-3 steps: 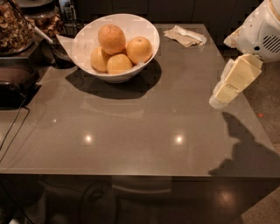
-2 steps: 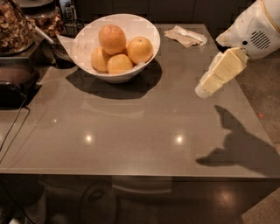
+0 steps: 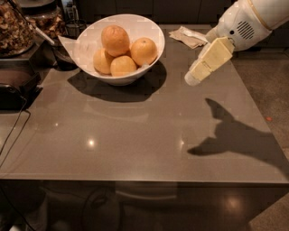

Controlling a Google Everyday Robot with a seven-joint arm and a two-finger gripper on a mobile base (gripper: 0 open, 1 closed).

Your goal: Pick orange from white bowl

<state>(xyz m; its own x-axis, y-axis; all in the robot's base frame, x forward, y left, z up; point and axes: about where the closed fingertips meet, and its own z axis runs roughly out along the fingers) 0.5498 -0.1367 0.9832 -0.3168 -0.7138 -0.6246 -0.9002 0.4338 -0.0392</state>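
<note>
Approach under way: our gripper, spread fully open, hovers near the white bowl; we judge reaching over the rim for the topmost orange comes next.

A glossy grey-brown table fills the view, two small light reflections on its top. Dark cabinets stand behind; speckled floor shows at right. The gripper hovers over the table's right rear, casting a dark shadow.

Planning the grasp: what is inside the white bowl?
Four fruits: the orange atop three others; the bottom of the white bowl beneath them is hidden. The gripper hangs to its right.
</note>
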